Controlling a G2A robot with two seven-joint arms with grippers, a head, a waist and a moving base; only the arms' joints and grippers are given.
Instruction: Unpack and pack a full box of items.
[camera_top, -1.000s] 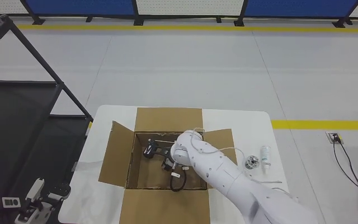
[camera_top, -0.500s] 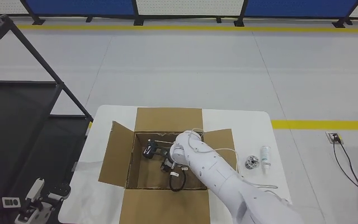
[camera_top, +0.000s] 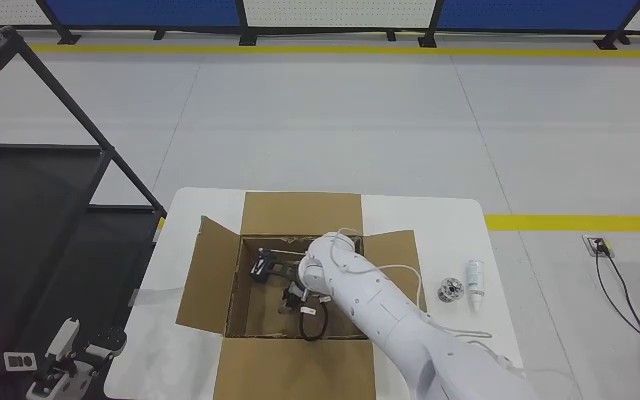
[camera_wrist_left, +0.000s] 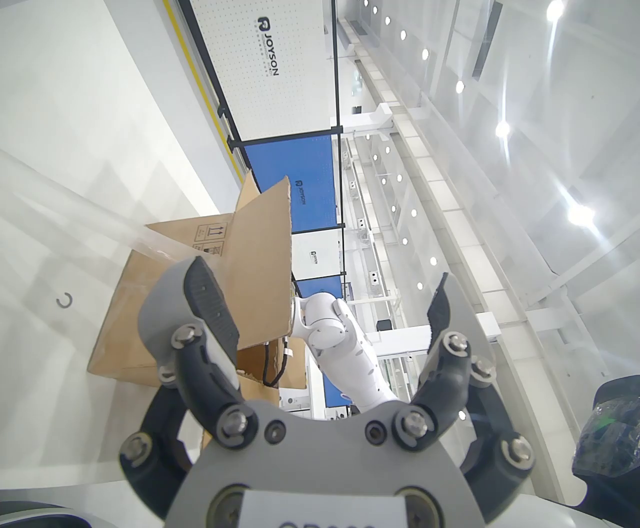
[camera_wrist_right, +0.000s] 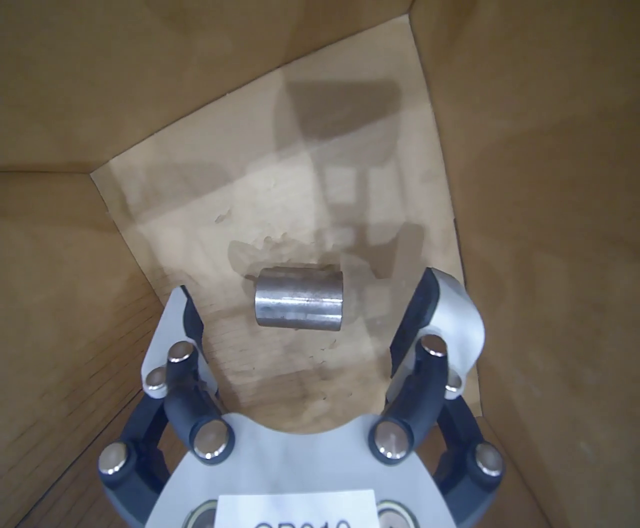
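Note:
An open cardboard box (camera_top: 300, 212) stands on the white table (camera_top: 420, 215). My right arm is inside it, with the right gripper (camera_top: 265, 268) low near the box's left wall. In the right wrist view the right gripper (camera_wrist_right: 306, 286) is open just above the box floor (camera_wrist_right: 350, 175). A short grey metal cylinder (camera_wrist_right: 299, 298) lies on its side there, between the fingers and untouched. My left gripper (camera_wrist_left: 320, 272) is open and holds nothing; it points upward, off to the side of the box (camera_wrist_left: 250, 240).
On the table right of the box lie a small white bottle (camera_top: 475, 279) and a round metallic piece (camera_top: 450, 292). A black rack (camera_top: 60, 230) stands left of the table. The box walls close in around the right gripper.
The right gripper has shifted a little toward the box's left wall. The fingers have opened wider.

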